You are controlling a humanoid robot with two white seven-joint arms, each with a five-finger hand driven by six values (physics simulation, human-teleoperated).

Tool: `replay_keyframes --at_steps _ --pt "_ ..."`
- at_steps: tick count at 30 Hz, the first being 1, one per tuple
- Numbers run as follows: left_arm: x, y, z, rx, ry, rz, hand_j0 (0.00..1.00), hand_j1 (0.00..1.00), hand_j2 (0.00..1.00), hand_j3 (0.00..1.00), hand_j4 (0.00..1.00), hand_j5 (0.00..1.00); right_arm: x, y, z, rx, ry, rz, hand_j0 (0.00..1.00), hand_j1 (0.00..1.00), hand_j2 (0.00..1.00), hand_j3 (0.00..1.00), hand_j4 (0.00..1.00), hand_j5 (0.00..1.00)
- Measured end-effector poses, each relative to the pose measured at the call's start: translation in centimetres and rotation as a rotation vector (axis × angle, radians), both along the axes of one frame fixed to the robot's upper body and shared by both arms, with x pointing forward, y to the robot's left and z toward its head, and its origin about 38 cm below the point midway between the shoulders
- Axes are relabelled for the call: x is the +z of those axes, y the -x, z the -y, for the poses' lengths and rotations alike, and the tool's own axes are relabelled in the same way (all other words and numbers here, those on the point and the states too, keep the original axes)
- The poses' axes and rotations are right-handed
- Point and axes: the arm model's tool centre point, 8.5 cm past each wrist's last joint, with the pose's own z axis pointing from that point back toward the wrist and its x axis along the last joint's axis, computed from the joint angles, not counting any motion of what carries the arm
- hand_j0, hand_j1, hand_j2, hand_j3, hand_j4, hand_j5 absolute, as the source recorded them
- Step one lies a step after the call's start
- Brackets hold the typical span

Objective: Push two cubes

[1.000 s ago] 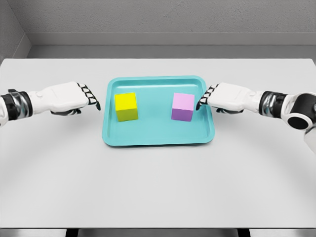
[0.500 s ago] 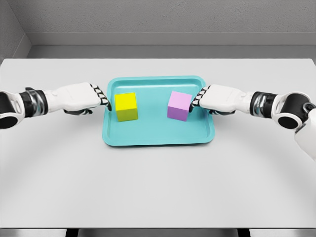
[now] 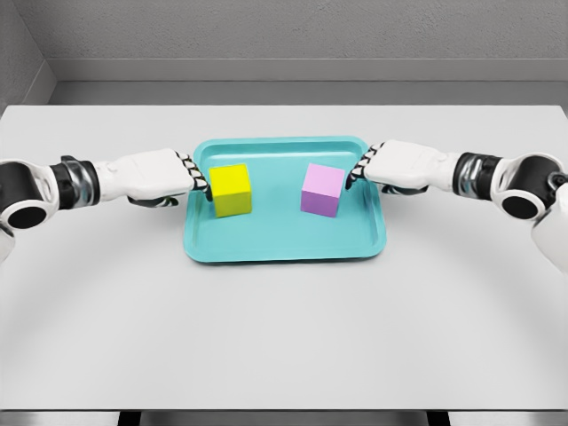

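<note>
On teal tray (image 3: pixel 284 250), yellow cube (image 3: pixel 231 190) touching left hand (image 3: pixel 151 176), right hand (image 3: pixel 404 166) beside purple cube (image 3: pixel 322 190), finger states unclear

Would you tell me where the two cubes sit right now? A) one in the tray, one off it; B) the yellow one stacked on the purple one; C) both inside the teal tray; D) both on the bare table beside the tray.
C: the yellow cube and the purple cube both rest apart on the floor of the teal tray.
</note>
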Motion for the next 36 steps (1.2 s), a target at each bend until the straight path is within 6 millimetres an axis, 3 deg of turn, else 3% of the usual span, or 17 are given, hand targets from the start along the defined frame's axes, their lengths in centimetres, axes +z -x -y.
replay_keyframes --at_steps 10,26,36 --pt "-0.1 -0.5 1.5 -0.012 0.004 -0.015 0.68 0.68 0.68 0.68 0.68 0.68 0.0 -0.3 -1.8 0.028 0.004 -0.005 0.70 0.70 0.70 0.70 0.70 0.70" --pt "-0.5 -1.4 0.6 0.024 -0.009 -0.031 0.68 0.68 0.68 0.68 0.68 0.68 0.4 -1.5 -3.9 0.049 0.004 0.000 0.70 0.70 0.70 0.70 0.70 0.70" --pt "-0.3 -1.7 2.2 0.002 -0.006 -0.023 0.68 0.68 0.68 0.68 0.68 0.68 -0.8 -2.5 -4.9 0.037 0.019 -0.037 0.69 0.69 0.69 0.69 0.69 0.69"
